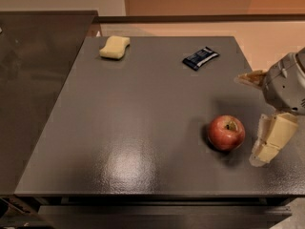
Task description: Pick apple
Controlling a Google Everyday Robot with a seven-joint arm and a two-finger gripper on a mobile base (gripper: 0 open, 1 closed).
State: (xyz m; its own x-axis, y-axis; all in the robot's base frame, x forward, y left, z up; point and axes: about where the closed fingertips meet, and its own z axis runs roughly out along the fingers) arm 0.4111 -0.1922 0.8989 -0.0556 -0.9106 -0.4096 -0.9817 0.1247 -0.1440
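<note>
The red apple (226,132) sits upright on the dark grey table (143,109), toward the front right, its stem hollow facing up. My gripper (253,114) is just to the right of the apple, at the table's right edge. It is open: one pale fingertip (249,78) is behind and right of the apple, and the other finger (268,142) is close beside the apple's right side. The fingers do not touch the apple, and nothing is between them.
A pale yellow sponge (115,47) lies at the table's far left. A dark blue snack packet (200,57) lies at the far middle right. A dark counter (33,80) adjoins the table on the left.
</note>
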